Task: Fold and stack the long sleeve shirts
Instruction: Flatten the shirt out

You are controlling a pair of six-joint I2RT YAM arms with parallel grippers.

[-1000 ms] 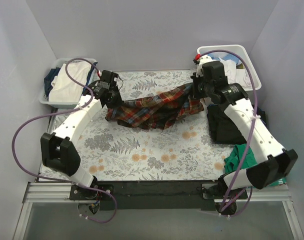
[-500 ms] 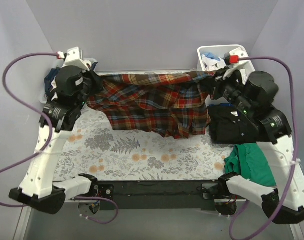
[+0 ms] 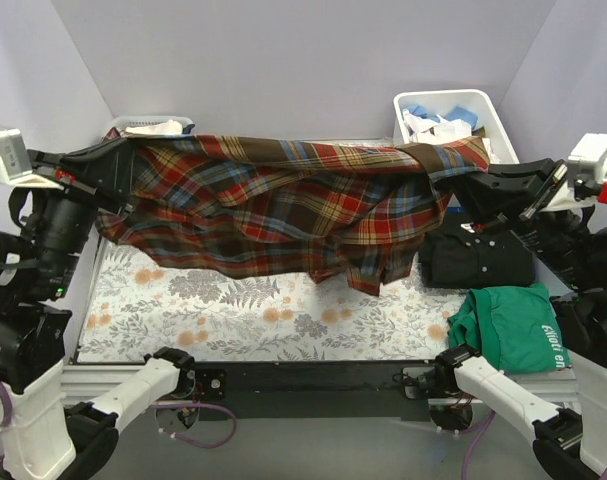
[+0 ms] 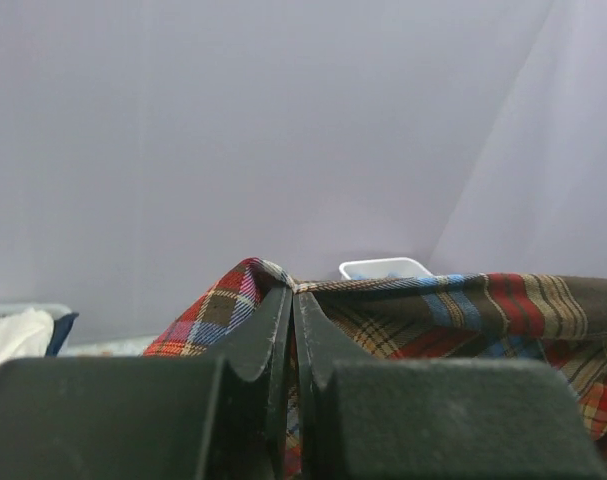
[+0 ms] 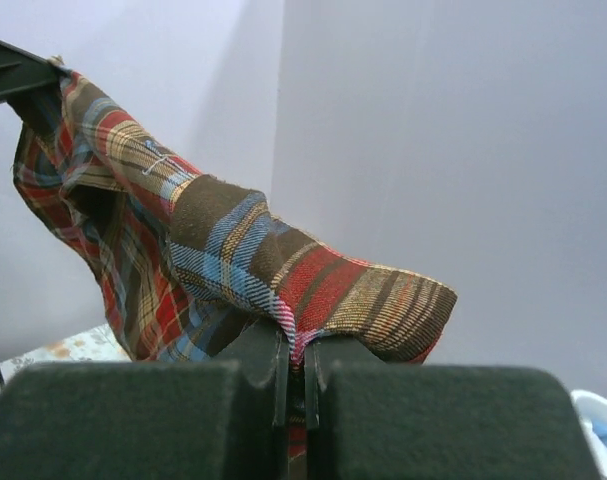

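The plaid flannel shirt (image 3: 283, 205) hangs stretched wide in midair — a black shirt (image 3: 478, 262) lies folded beneath its right end.

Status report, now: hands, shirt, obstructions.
Left hand shut on plaid shirt. Right hand shut on its other end. Shirt stretched wide between them above table. Black folded garment and green garment lie at table's right.

A fern-and-flower printed cloth (image 3: 253, 310) covers the table. At two o'clock stands a white plastic bin (image 3: 445, 95) holding blue and white items. At ten o'clock, a white basket (image 3: 133, 122) holds pale fabric. A crumpled green garment (image 3: 503, 325) lies at four o'clock.
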